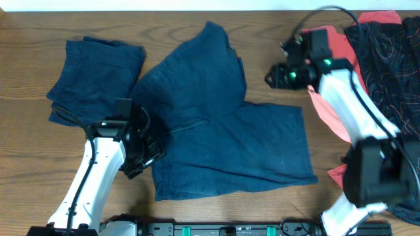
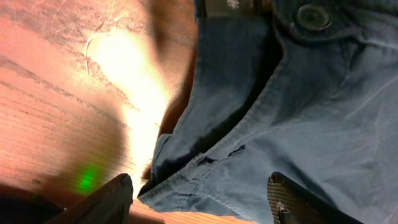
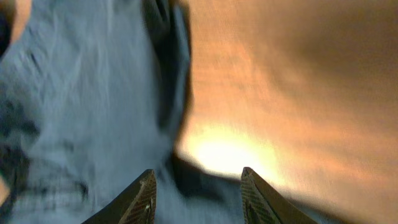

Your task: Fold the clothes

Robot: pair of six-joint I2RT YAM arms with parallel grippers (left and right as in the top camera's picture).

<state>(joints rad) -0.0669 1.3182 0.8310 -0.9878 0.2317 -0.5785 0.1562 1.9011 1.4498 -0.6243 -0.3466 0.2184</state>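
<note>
A pair of dark navy shorts (image 1: 223,131) lies opened out flat across the middle of the wooden worktop (image 1: 39,164), one leg reaching up toward the far edge and the other running toward the right edge. Its lower hem lies not far from the near edge. A second navy garment (image 1: 97,75), already folded into a rough block, sits toward the far left corner, just beside the spread shorts. At the far right corner a coral-red shirt (image 1: 336,49) lies partly under a black red-patterned garment (image 1: 387,65), which runs down along the right edge. The left fingers (image 1: 149,156) are low over the left-hand border of the spread shorts, toward the near left part of the worktop. In the left wrist view they stand wide apart with nothing clamped. The folded denim edge lies in the gap between them, bare wood is to one side, and a dark button (image 2: 313,15) on the waistband is further ahead. The right fingers (image 1: 271,78) hang over bare wood toward the far right, just off the side of the upper leg and near the coral-red shirt. The right wrist view is blurred, yet it shows them parted and empty, with denim on one side and the worktop on the other.
</note>
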